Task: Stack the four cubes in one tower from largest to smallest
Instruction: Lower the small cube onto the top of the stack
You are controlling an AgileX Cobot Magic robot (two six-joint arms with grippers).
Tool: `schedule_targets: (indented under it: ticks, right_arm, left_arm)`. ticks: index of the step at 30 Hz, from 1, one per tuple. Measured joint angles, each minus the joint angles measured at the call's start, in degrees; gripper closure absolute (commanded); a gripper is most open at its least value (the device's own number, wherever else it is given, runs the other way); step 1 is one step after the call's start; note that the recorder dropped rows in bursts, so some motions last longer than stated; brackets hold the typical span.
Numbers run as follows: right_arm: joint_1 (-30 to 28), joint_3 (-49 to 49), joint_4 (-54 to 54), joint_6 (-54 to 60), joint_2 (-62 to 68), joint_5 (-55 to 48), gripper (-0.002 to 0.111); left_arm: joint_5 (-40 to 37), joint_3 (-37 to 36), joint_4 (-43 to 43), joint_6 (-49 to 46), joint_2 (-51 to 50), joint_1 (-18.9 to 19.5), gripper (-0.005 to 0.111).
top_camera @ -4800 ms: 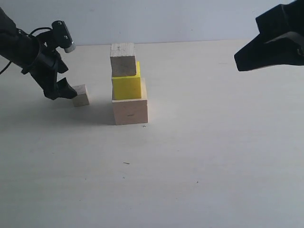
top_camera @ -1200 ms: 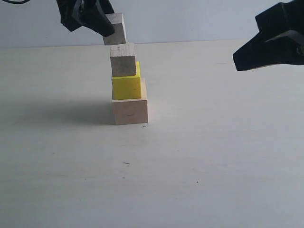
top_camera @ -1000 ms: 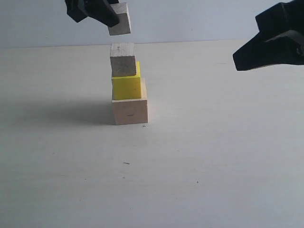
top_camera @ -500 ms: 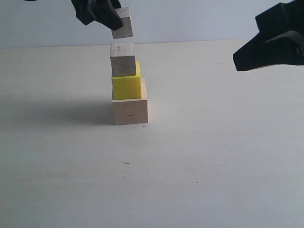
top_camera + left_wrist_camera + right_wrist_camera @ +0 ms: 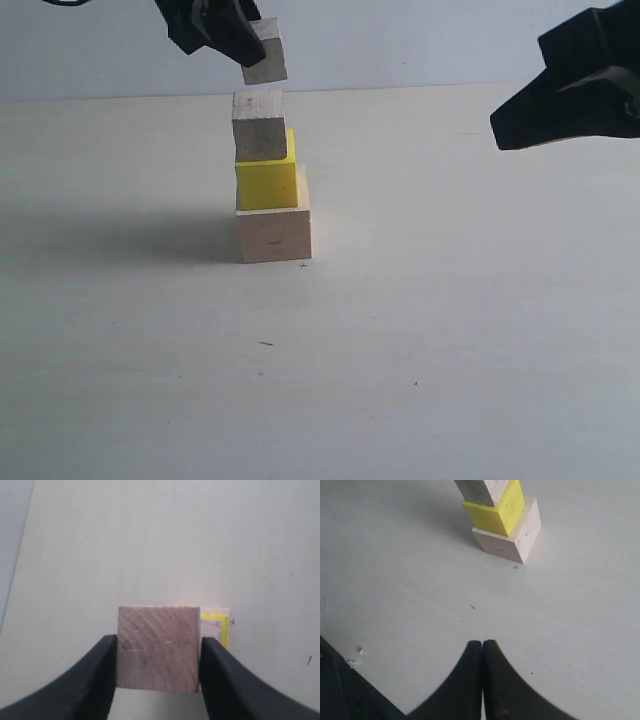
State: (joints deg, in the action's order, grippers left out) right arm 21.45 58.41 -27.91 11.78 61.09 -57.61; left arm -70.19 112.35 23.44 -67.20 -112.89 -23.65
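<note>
Exterior view: my left arm reaches in from the upper left edge, its left gripper (image 5: 236,36) angled down toward the stack; its jaws pinch the smallest cube (image 5: 266,52) by two opposite sides. That cube hangs in the air, tilted, one corner lowest, just above the stack and apart from it, sitting slightly to the right of the stack's centre.

Left wrist view: the two black fingers (image 5: 95,680) press flat against the sides of the smallest cube (image 5: 158,649); its pale wood face shows curved grain rings and a short dark mark. Slivers of the stack show past one side of it.

The stack stands on the pale table (image 5: 450,330), three cubes high. The large cube (image 5: 274,232) is pale wood and sits on the table; the yellow cube (image 5: 266,183) rests on it, set toward its left side; the small cube (image 5: 259,125), pale wood and greyish in shadow, rests on the yellow one and overhangs it a little to the left.

My right arm is held high at the right edge, well apart from the stack; the right gripper (image 5: 500,128) has its jaws pressed together with nothing between them, confirmed in the right wrist view (image 5: 482,652).
</note>
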Motion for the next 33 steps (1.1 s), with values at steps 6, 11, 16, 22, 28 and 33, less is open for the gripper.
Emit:
schedule_targets:
  ticks: [6,11,16,22,28,33]
  right_arm:
    - [0.0,0.0,0.0,0.0,0.0,-0.5,0.108]
    - [0.0,0.0,0.0,0.0,0.0,-0.6,0.108]
    - [0.0,0.0,0.0,0.1,0.0,-0.6,0.108]
    - [0.0,0.0,0.0,0.1,0.0,-0.7,0.108]
    - [0.0,0.0,0.0,0.1,0.0,-0.7,0.108]
    - [0.0,0.0,0.0,0.1,0.0,-0.7,0.108]
  left_arm:
    - [0.0,-1.7,-0.5,0.0,0.0,-0.2,0.107]
    - [0.0,-1.7,-1.1,0.0,0.9,-0.2,0.107]
    - [0.0,-3.3,-1.1,-0.8,1.0,-0.2,0.107]
    - [0.0,-4.6,-1.1,-1.2,1.0,-0.2,0.107]
    - [0.0,-4.6,-1.1,-2.4,1.3,-0.2,0.107]
    - [0.0,-4.6,0.0,-5.1,1.3,-0.2,0.107]
